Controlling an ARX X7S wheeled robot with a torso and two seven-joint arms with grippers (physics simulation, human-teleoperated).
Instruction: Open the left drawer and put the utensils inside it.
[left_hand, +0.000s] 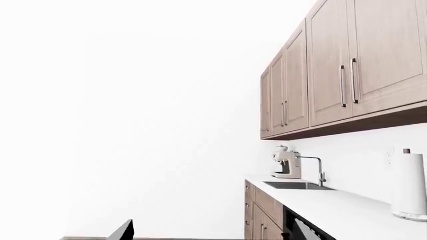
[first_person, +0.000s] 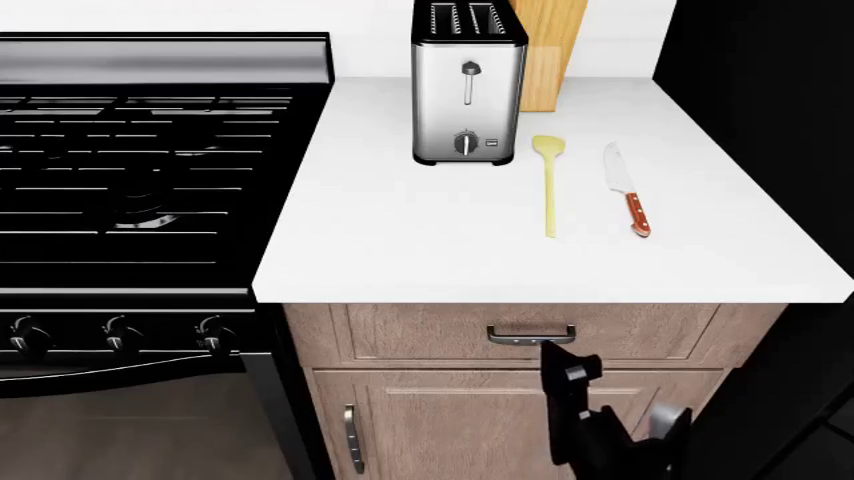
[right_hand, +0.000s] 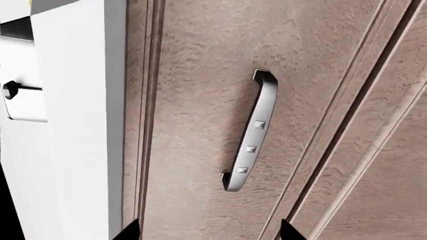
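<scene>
While the drawer (first_person: 531, 333) is shut, right claw (first_person: 549, 347) hangs spread wide just before its handle (right_hand: 252, 131). Spatula (first_person: 549, 186) and knife (first_person: 626, 187) lie on counter (first_person: 400, 240). Left claw's state: cannot tell.

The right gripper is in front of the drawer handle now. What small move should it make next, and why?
Probably ease the right gripper forward until its open fingertips straddle the bar handle, then close. The left drawer is still shut, the fingertips sit short of the bar, and the spatula and knife still lie on the counter.
</scene>
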